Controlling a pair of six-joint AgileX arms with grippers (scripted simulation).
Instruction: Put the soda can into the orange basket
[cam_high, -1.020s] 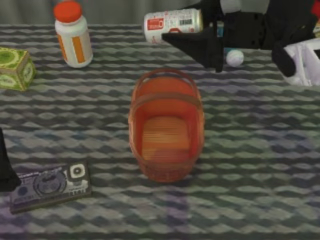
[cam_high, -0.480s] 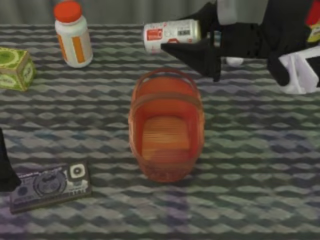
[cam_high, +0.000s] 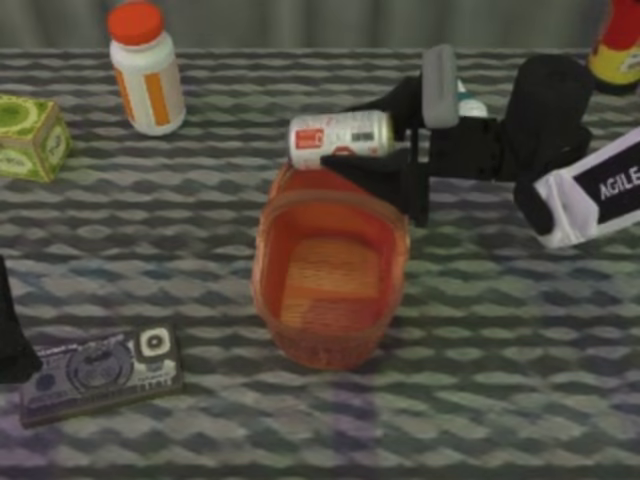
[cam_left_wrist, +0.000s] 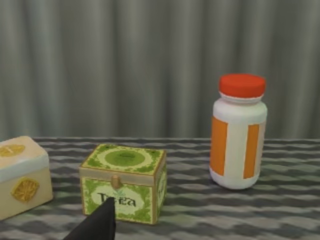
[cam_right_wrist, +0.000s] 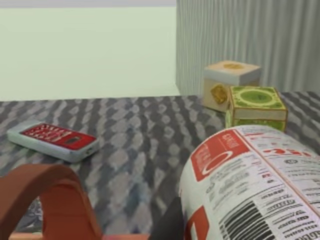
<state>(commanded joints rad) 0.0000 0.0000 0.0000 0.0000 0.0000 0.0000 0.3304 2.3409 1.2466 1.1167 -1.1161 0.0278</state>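
The soda can (cam_high: 338, 138), white-silver with red label marks, lies on its side in the air over the far rim of the orange basket (cam_high: 262, 262). My right gripper (cam_high: 385, 140) is shut on the soda can, one black finger under it and the other behind it. In the right wrist view the soda can (cam_right_wrist: 250, 185) fills the near side, with a dark finger (cam_right_wrist: 172, 225) beside it and the orange basket's handle (cam_right_wrist: 55, 195) at the lower left. My left gripper (cam_high: 10, 335) is parked at the table's left edge, open; only one fingertip (cam_left_wrist: 97, 225) shows in its wrist view.
A white bottle with an orange cap (cam_high: 147, 70) and a green tea box (cam_high: 30, 135) stand at the far left. A flat wallet printed like a banknote lies near the front left. A red-and-yellow bottle (cam_high: 618, 45) stands at the far right.
My right gripper has carried the soda can from behind the basket toward the near side and lower, to just above the basket's far rim. The left arm has not moved.
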